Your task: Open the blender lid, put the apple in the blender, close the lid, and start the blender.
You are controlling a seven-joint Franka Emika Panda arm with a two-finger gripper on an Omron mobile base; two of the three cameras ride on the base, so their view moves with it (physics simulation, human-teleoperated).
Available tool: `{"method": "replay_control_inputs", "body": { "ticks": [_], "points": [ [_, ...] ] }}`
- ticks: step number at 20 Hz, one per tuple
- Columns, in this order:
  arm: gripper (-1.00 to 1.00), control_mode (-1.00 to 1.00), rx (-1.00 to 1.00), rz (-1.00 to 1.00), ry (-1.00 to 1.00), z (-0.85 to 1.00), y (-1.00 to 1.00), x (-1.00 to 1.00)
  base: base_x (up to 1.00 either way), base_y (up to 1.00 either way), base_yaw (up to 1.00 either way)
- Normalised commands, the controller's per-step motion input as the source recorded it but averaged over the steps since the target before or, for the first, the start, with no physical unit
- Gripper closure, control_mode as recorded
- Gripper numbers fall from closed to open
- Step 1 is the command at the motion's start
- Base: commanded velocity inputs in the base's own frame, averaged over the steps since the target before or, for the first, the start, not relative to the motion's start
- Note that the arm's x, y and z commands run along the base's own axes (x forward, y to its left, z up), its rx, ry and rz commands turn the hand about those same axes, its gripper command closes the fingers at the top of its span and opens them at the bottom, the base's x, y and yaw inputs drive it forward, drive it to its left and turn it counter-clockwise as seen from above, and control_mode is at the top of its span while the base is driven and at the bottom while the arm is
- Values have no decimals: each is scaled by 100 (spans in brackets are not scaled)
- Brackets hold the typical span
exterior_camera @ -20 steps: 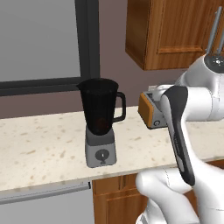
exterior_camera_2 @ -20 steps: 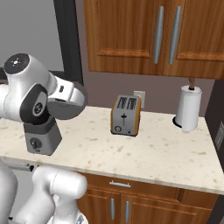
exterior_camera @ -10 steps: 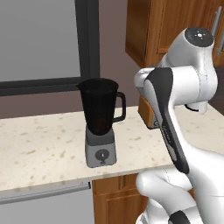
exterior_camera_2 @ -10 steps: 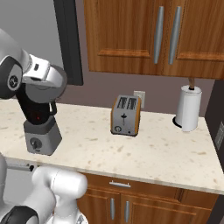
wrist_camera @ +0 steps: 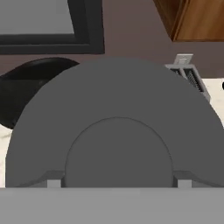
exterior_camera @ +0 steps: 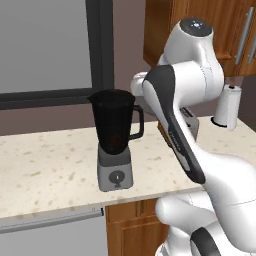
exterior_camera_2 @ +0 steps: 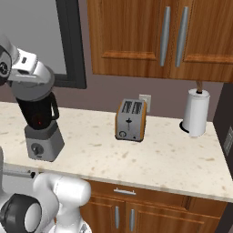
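basically speckled beige counter w/ blender, toaster, wood cabinets above.

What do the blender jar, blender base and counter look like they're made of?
Blender jar: probably tinted plastic or glass, dark and smoky; a red shape shows through its wall. Blender base: matte grey, plastic or brushed metal, no glare to tell which. Counter: speckled beige, stone-like, likely granite or laminate.

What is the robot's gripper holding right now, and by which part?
The round flat grey blender lid, apparently by its raised centre knob: the tips of the gripper flank that knob in the hand view.
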Motion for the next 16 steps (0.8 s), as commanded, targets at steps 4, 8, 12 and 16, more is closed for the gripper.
{"method": "replay_control_inputs", "body": {
  "ticks": [4,8,12,16],
  "points": [
    [100,-100,0,3,17,31,33,22,0,0,0],
    [100,-100,0,1,19,18,31,26,0,0,0],
    [100,-100,0,0,13,2,22,18,0,0,0],
    [100,-100,0,0,4,0,22,0,0,0,0]
  ]
}}
